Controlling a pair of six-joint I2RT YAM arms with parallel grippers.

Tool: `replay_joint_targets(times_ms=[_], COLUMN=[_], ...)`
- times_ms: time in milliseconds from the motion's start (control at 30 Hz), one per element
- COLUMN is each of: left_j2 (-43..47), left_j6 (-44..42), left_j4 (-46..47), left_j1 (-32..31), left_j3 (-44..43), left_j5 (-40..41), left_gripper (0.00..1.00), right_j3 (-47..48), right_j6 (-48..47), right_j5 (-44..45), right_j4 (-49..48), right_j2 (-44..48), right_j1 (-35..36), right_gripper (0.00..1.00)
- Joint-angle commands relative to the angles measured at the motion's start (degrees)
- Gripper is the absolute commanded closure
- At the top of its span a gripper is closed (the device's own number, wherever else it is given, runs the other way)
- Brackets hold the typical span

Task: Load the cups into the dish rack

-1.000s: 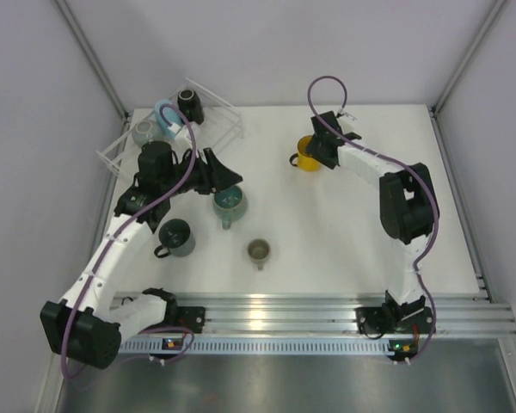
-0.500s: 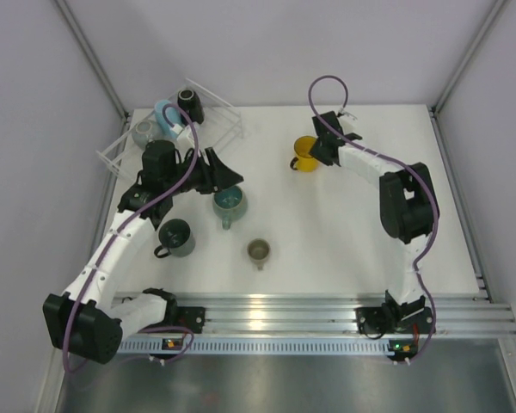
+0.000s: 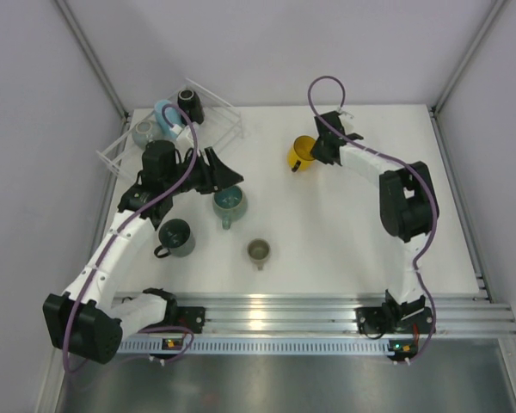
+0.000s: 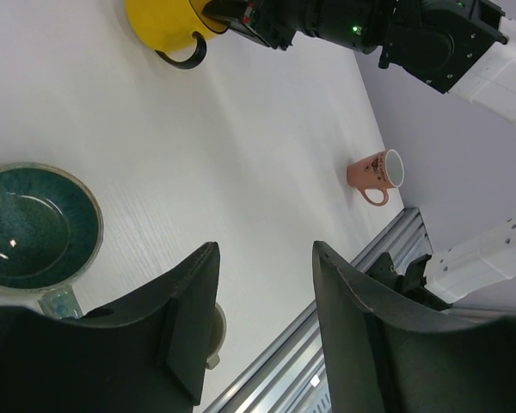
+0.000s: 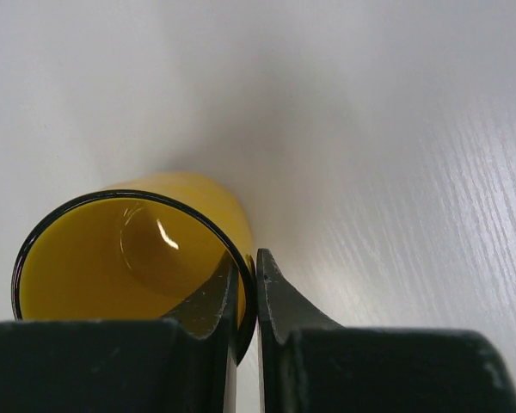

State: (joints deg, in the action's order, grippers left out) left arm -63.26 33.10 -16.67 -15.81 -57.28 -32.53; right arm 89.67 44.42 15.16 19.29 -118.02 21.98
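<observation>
The yellow cup sits tilted at the back right. My right gripper is shut on its rim, one finger inside and one outside. My left gripper hangs open and empty just above the teal cup. The clear dish rack at the back left holds a black cup, a light blue cup and a grey cup. A dark green cup and a small olive cup stand nearer the front.
A salmon pink cup stands on the table by the right arm, seen only in the left wrist view. The metal rail with both arm bases runs along the near edge. Grey walls close in the left, right and back sides.
My right gripper has shut on the yellow cup's rim, and the cup is tilted slightly towards the gripper. The left arm has barely moved.
</observation>
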Motion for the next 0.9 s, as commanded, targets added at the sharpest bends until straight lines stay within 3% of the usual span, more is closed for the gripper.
replay_joint_targets(times_ms=[0, 267, 533, 867], left_j2=[-0.3, -1.2, -1.8, -3.9], left_j6=[0.6, 3.0, 11.3, 16.0], left_j4=[3.1, 5.6, 20.8, 33.8], left_j1=[-0.1, -0.2, -0.2, -2.0], left_j3=[-0.1, -0.1, 3.3, 4.1], left_j5=[-0.1, -2.5, -11.0, -14.0], left_gripper=[0.47, 0.47, 0.44, 0.36], right_j3=[-0.1, -13.5, -22.8, -28.0], right_j6=[-3.0, -3.7, 1.9, 14.5], right_j5=[-2.5, -14.8, -30.1, -39.7], right_j4=[-2.9, -16.9, -33.8, -50.1], right_j2=[5.3, 19.7, 30.4, 36.5], right_j1=[-0.8, -2.6, -3.4, -3.5], right_gripper=[1.0, 1.0, 1.0, 1.0])
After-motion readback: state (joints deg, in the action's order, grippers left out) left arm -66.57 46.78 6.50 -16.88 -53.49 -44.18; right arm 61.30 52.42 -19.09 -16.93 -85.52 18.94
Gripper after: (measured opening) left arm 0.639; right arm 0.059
